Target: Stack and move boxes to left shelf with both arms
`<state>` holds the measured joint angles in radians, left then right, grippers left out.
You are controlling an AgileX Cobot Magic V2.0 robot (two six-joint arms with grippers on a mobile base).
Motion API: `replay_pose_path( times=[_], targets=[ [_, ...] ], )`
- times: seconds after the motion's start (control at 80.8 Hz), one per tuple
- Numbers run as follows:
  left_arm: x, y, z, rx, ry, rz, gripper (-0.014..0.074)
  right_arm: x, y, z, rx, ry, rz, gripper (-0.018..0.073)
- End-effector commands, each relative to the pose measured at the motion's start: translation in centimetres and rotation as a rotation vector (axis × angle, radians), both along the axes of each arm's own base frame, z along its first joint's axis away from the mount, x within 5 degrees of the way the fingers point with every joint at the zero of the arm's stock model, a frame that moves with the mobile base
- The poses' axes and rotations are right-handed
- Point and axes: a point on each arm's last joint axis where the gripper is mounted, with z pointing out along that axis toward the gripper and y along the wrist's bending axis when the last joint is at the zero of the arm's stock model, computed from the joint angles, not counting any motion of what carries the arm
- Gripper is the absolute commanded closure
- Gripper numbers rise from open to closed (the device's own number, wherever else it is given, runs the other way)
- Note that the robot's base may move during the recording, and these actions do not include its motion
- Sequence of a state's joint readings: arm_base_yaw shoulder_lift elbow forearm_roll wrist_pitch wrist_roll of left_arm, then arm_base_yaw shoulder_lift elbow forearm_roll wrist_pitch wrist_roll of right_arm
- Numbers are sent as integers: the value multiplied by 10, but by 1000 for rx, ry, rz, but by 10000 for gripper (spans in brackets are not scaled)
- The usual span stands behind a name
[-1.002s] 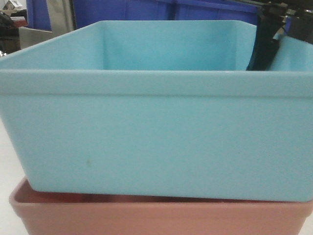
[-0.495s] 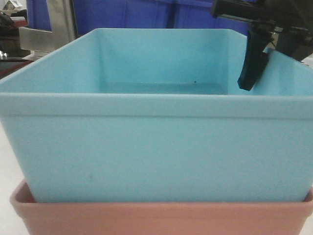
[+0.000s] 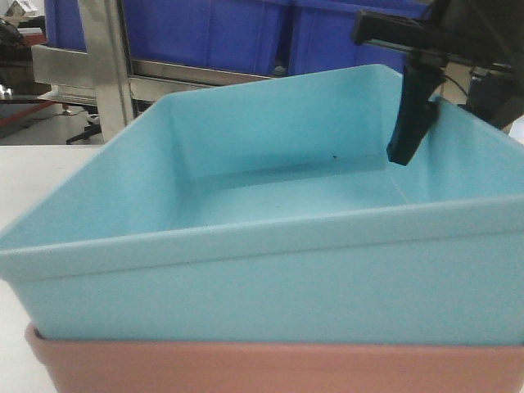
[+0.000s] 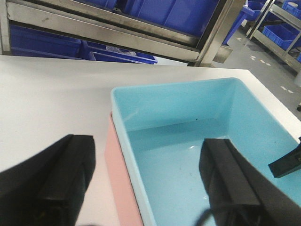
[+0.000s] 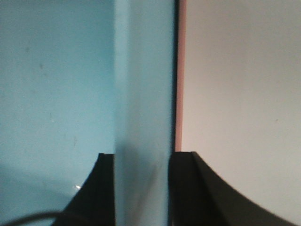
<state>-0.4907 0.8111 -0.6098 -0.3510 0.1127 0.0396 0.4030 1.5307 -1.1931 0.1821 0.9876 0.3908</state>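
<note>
The light sky blue box (image 3: 262, 270) sits nested in the salmon pink box (image 3: 270, 368), its near rim tilted up to the right. Both boxes show in the left wrist view, blue (image 4: 188, 141) and pink (image 4: 120, 179). My left gripper (image 4: 148, 143) is open wide above the table, clear of the boxes. My right gripper (image 5: 143, 156) is shut on the blue box's right wall (image 5: 141, 94), beside the pink rim (image 5: 178, 70). Its inner finger (image 3: 409, 123) shows inside the box. No shelf rollers are in view.
A white table (image 4: 47, 94) carries the boxes. Behind it stands a stainless steel rack (image 4: 117, 33) with a post (image 3: 106, 65), holding large dark blue crates (image 3: 205, 33). More racks and crates stand at the far right (image 4: 282, 28).
The blue box has sunk down into the pink box and now tilts, so more of its inside shows. The right gripper's finger stays at its right wall.
</note>
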Motion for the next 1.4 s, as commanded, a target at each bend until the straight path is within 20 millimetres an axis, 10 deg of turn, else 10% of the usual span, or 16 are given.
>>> replay_pose_path(
  times=[0.0, 0.73, 1.385],
  targets=[
    [1, 1, 19, -70, -96, 25, 220, -2, -1, 22, 35, -85, 8, 92],
    [23, -24, 56, 131, 211, -117, 220, -39, -25, 72, -14, -254, 29, 76],
    [92, -106, 2, 418, 826, 110, 220, -32, -17, 57, -22, -166, 3, 76]
  ],
)
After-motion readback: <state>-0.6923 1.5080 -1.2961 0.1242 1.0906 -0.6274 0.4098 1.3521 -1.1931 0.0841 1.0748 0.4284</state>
